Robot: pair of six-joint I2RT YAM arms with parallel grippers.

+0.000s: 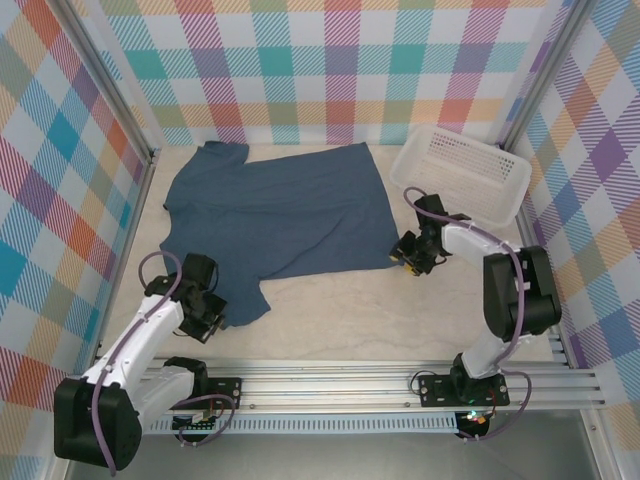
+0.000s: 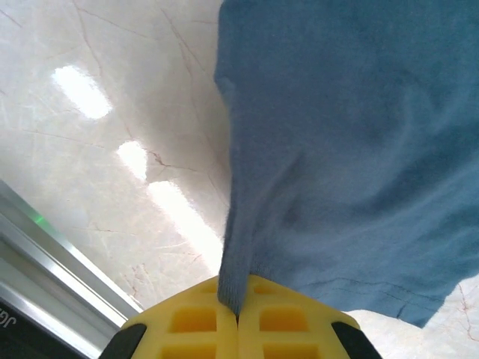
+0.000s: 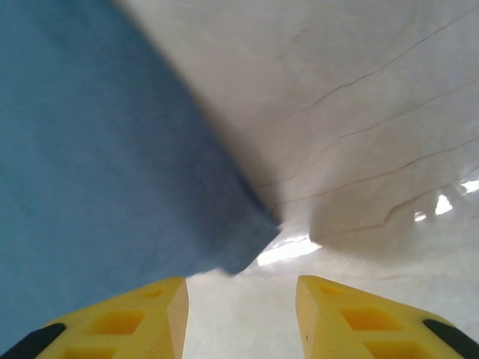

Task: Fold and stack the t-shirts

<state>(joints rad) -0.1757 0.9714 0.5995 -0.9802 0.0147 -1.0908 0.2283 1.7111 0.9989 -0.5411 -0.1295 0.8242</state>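
Shows left fingers point(image 2: 196, 323) clamped on t-shirt point(image 1: 280, 210) edge near front-left corner of counter point(image 1: 350, 315); right fingers point(image 3: 153, 318) apart at shirt's near-right corner, near white basket point(image 1: 520, 178).

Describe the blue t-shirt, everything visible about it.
The t-shirt is plain slate-blue, short-sleeved, of soft matte fabric with no print. It lies spread nearly flat on the pale table, slightly wrinkled, left of the white basket. The left gripper is shut on a pinch of its near-left edge; the right gripper stands open at its near-right corner, not yet clamping it.
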